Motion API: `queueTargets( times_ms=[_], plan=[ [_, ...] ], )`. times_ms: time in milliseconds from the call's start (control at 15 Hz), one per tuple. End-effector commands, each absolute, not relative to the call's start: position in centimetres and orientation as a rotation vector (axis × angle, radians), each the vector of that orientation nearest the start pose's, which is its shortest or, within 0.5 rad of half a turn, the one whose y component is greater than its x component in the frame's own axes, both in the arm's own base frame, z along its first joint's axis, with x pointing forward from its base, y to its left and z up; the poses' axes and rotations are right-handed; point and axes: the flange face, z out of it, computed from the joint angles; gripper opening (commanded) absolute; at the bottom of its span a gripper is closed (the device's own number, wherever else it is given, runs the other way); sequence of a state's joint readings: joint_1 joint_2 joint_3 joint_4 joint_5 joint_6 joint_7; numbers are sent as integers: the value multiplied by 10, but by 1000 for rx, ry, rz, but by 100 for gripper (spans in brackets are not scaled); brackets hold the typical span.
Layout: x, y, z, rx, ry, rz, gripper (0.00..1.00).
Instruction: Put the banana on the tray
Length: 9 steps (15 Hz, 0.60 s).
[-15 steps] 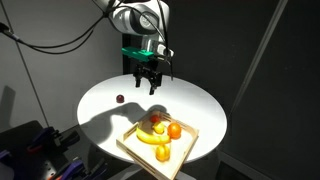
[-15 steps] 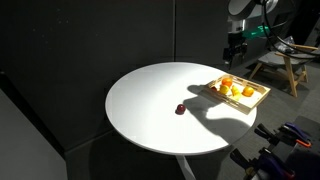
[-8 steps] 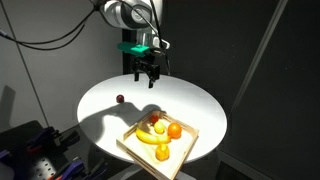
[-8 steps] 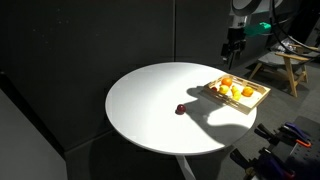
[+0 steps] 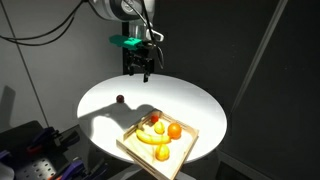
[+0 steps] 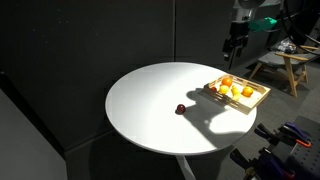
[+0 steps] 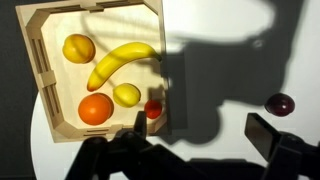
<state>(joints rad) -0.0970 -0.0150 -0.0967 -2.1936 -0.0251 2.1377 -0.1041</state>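
Observation:
The banana (image 7: 120, 63) is yellow and curved, and lies inside the light-wood tray (image 7: 40, 70) among round fruits. It also shows in an exterior view (image 5: 150, 139). The tray sits near the table's edge in both exterior views (image 5: 140, 158) (image 6: 262, 96). My gripper (image 5: 140, 72) hangs high above the white table, well away from the tray, and also shows in an exterior view (image 6: 229, 50). In the wrist view its jaws (image 7: 200, 135) are spread wide and hold nothing.
The tray also holds an orange (image 7: 96, 108), a round yellow fruit (image 7: 79, 48), a small lemon (image 7: 126, 95) and a small red fruit (image 7: 153, 108). A dark red fruit (image 7: 281, 104) lies alone on the round white table (image 5: 190, 100). Wooden furniture (image 6: 285, 65) stands behind.
My gripper has risen and moved away from the tray, farther back over the table. The fruits and tray have not moved.

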Motion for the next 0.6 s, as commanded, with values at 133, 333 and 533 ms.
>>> queueTargets(
  times_ms=[133, 333, 533],
  plan=[
    [488, -82, 408, -3151, 121, 9, 100],
    [480, -72, 410, -3151, 110, 4, 100],
    [475, -65, 409, -3152, 102, 10, 100]
  ],
)
